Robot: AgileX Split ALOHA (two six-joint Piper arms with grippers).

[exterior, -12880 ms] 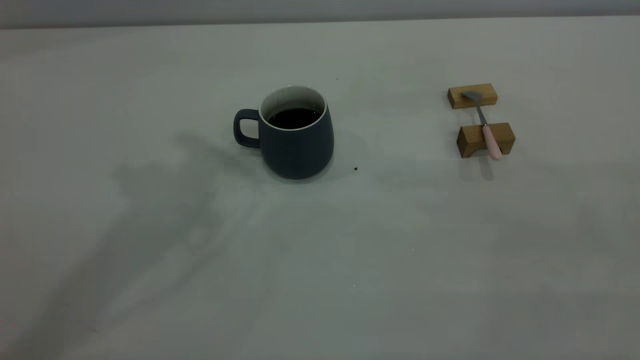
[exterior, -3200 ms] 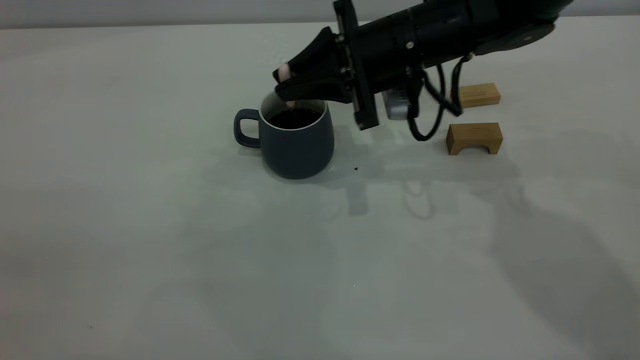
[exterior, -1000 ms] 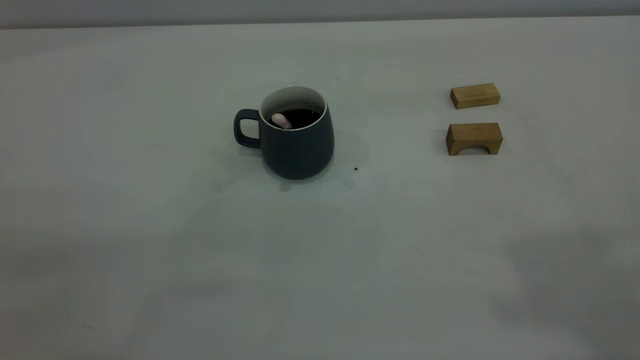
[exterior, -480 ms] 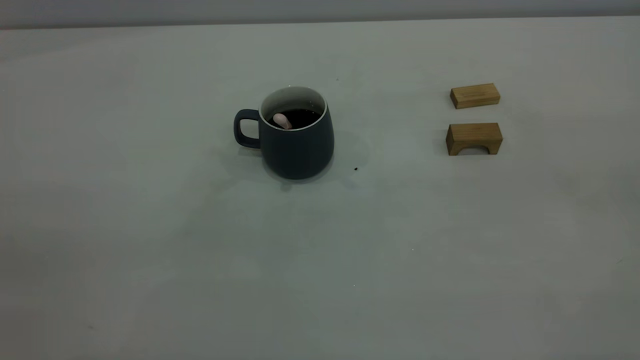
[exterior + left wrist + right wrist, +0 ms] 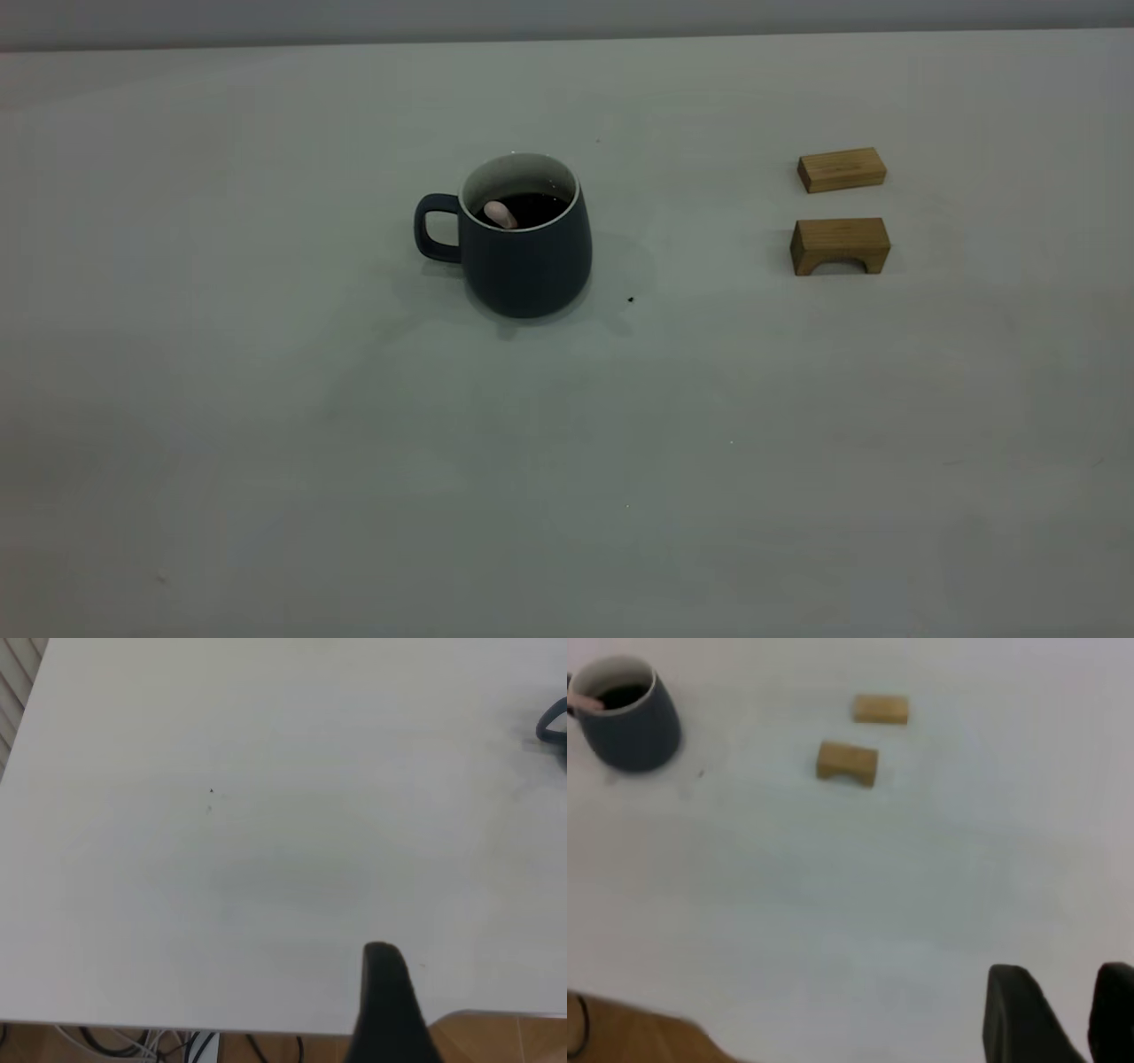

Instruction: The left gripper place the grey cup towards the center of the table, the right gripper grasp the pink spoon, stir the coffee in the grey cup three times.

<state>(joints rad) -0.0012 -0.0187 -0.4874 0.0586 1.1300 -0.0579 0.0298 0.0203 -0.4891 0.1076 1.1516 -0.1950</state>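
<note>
The grey cup (image 5: 524,257) stands upright near the middle of the table (image 5: 567,461), handle to the exterior view's left. It holds dark coffee (image 5: 536,207). The pink spoon (image 5: 500,213) leans in the coffee, its pink handle end resting by the rim; its bowl is hidden. Neither arm shows in the exterior view. My right gripper (image 5: 1061,973) hovers open and empty over bare table, far from the cup (image 5: 633,726) and spoon (image 5: 583,702). My left gripper (image 5: 494,957) is over the table edge; one finger (image 5: 385,1001) shows, wide bare space beside it.
Two tan wooden blocks lie to the right of the cup: a flat one (image 5: 842,168) farther back and an arched one (image 5: 840,245) nearer. A small dark speck (image 5: 630,299) lies by the cup. The cup's handle (image 5: 551,725) shows at the left wrist view's edge.
About three seconds ago the right gripper held the spoon in the cup; it has since let go and left the exterior view. Over the last second nothing has moved.
</note>
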